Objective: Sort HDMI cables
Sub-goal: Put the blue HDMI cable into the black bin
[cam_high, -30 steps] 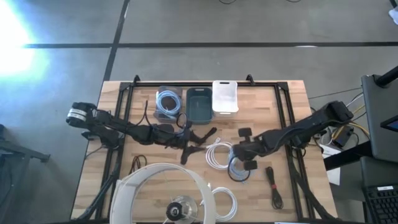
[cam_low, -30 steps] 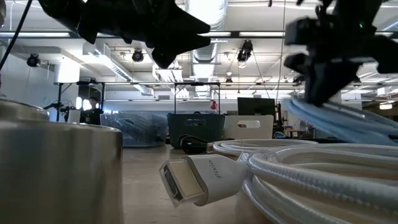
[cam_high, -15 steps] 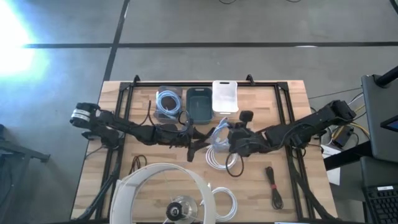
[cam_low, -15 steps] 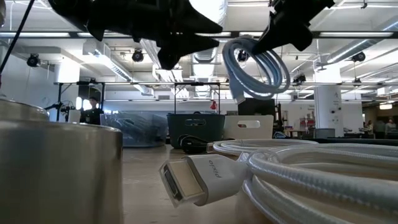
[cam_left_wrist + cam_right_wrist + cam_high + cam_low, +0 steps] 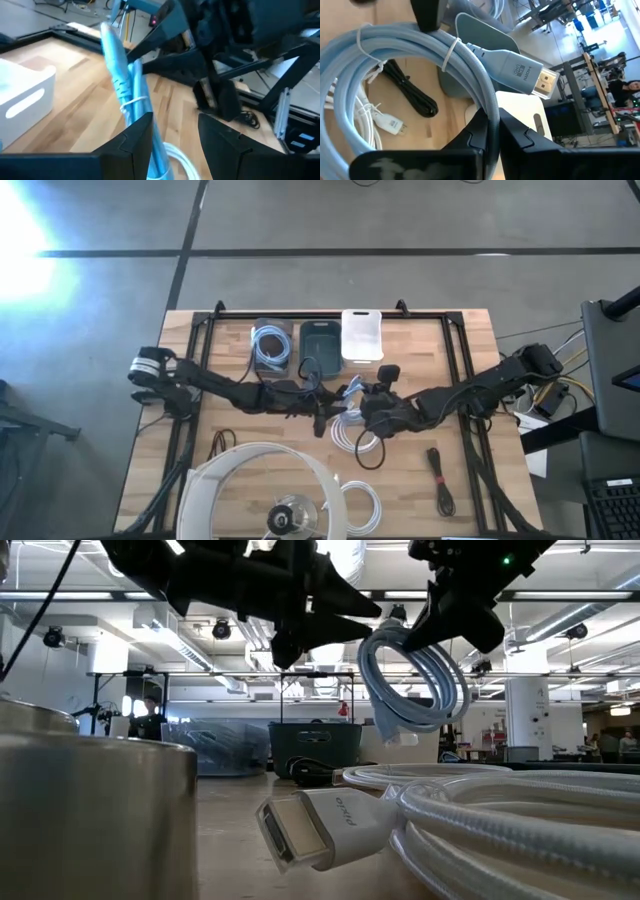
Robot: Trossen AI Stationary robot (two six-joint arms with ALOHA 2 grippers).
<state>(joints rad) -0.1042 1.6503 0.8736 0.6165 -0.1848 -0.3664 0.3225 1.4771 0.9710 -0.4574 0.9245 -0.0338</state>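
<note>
Where it hangs over the tabletop's middle, the light blue coiled HDMI cable [image 5: 420, 65], tied with white bands, looks light, springy; right pincer [image 5: 362, 402] pinches its loop; left pincer [image 5: 322, 393] spread beside it; best gripped at a tie.

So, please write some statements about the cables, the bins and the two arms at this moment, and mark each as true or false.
1. The right gripper holds a coiled light blue cable, jaws shut on it. True.
2. The held cable lies flat on the table. False: in the low view it hangs in the air, above the white cable.
3. The left gripper has open jaws, with the light blue cable between them. True.
4. The leftmost bin holds only black cables. False: a light blue coil lies in it.
5. The white bin stands at the left end of the row. False: it is the rightmost of the three.
</note>
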